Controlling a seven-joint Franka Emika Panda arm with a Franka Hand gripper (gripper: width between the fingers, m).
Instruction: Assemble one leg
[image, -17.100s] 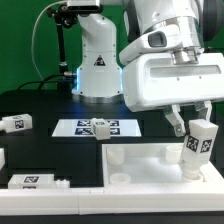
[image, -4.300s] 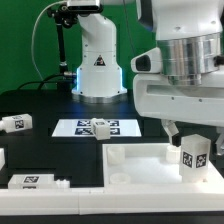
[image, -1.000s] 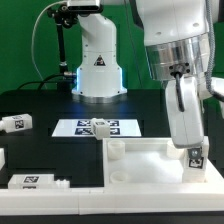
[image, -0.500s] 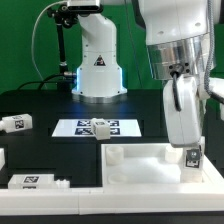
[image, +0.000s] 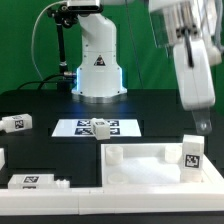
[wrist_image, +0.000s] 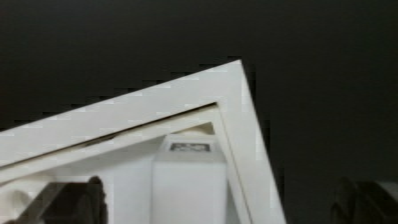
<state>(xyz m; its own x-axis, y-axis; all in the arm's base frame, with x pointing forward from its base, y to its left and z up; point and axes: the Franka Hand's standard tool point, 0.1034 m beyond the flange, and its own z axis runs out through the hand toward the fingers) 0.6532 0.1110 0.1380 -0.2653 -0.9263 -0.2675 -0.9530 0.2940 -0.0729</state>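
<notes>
The leg, a stubby white block with a tag on its face, stands upright in the corner socket of the large flat white tray-like piece, at the exterior view's right. My gripper hangs just above it, apart from it. In the wrist view the leg stands inside the tray's corner. My gripper looks down on it, with the two dark fingertips spread wide on either side. The gripper is open and holds nothing.
Other legs lie about: one at the exterior view's left, one on the marker board, one at the front left. The robot base stands at the back.
My gripper has let go of the leg and risen up and aside from it. The leg stays standing in the tray's corner.
</notes>
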